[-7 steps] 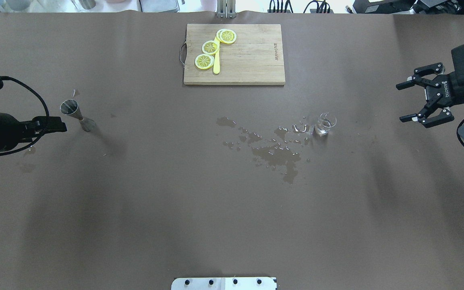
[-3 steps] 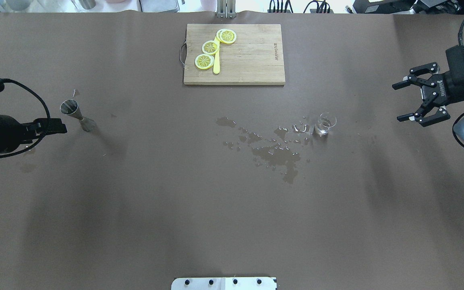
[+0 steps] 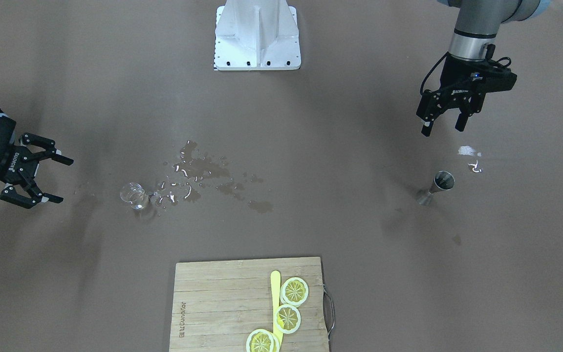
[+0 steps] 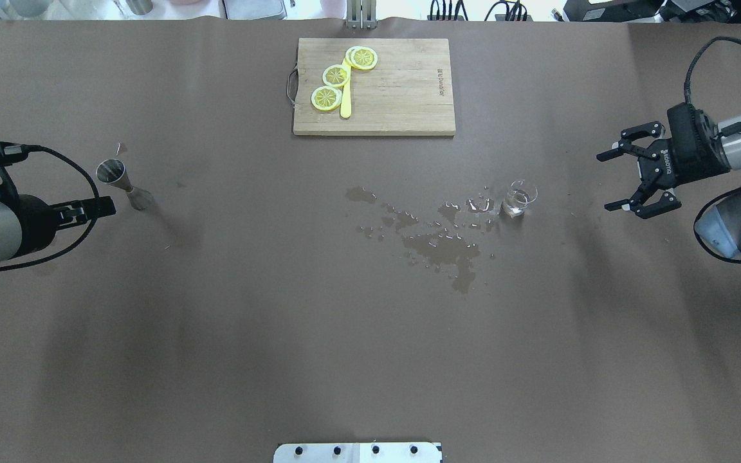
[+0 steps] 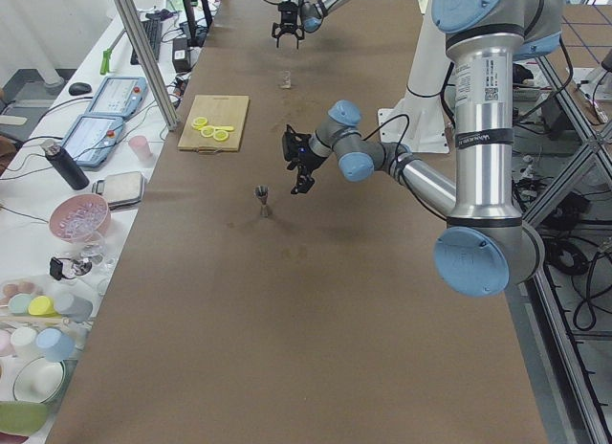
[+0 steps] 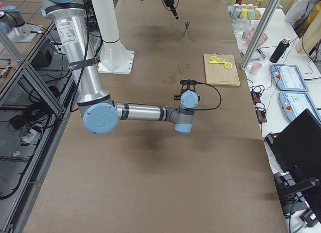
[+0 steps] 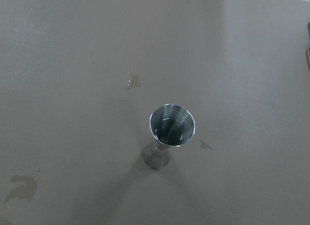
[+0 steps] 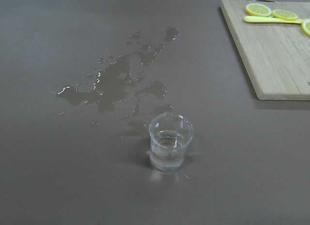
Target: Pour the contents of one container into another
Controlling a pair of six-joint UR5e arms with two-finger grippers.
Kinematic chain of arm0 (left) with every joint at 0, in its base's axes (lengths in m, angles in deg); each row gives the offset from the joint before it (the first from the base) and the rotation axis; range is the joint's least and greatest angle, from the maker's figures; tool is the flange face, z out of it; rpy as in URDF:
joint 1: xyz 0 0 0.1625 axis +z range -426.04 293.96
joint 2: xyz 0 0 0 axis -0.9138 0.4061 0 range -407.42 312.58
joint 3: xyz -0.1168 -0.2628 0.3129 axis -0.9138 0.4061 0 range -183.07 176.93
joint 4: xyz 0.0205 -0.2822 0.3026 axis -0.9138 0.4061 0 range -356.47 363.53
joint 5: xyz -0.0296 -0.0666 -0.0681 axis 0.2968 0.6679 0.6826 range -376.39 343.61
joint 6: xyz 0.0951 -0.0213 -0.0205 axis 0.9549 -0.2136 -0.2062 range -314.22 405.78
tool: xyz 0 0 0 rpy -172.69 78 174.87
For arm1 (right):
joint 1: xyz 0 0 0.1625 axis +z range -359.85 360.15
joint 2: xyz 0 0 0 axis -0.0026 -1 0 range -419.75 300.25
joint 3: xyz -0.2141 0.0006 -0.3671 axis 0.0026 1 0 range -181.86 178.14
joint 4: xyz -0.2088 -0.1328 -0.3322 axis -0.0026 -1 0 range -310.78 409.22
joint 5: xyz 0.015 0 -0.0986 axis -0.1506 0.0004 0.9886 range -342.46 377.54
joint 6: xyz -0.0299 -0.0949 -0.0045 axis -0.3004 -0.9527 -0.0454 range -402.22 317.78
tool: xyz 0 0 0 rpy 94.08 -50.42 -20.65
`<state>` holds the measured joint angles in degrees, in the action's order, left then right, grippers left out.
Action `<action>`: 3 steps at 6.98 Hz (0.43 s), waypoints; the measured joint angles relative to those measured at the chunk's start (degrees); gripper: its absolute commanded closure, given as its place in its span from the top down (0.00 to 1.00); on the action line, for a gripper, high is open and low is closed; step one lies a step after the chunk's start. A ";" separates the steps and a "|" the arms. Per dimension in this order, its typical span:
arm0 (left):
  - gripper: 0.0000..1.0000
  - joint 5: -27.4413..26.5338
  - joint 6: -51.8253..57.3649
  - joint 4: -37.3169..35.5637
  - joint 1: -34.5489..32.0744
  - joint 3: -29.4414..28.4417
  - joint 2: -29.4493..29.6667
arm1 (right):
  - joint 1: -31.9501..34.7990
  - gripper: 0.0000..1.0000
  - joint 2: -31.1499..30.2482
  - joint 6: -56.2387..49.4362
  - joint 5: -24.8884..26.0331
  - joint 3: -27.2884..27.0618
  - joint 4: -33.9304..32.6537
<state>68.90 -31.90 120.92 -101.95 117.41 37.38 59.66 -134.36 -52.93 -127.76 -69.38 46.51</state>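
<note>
Brown table covering shows a wet spill right beside the small clear glass beaker — the steel double-cone jigger stands well apart from it. Right gripper hovers near the beaker, left gripper far off — both empty, fingers spread.

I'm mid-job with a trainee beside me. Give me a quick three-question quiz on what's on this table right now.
1. How many lemon slices lie on the cutting board?
2. True or false: the right gripper is shut on the glass beaker.
3. Which thing stands nearest the left gripper? A. the jigger B. the glass beaker C. the cutting board

Key: 1. Four. 2. False: it is open and apart from the glass beaker. 3. A.
</note>
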 measured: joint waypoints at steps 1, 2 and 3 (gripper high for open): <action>0.98 -3.10 0.05 0.21 1.23 -0.96 0.36 | -1.61 0.99 0.02 -1.01 1.69 0.19 -0.06; 0.98 -5.35 0.05 0.57 1.98 -1.94 1.05 | -2.64 0.98 0.40 -1.41 2.63 0.77 -0.09; 0.98 -6.88 0.00 1.78 2.28 -3.43 1.98 | -3.14 0.97 1.44 -1.39 2.98 2.09 -0.10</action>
<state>62.02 -31.91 122.70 -99.67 113.97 39.36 56.52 -132.92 -54.32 -124.78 -67.29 46.41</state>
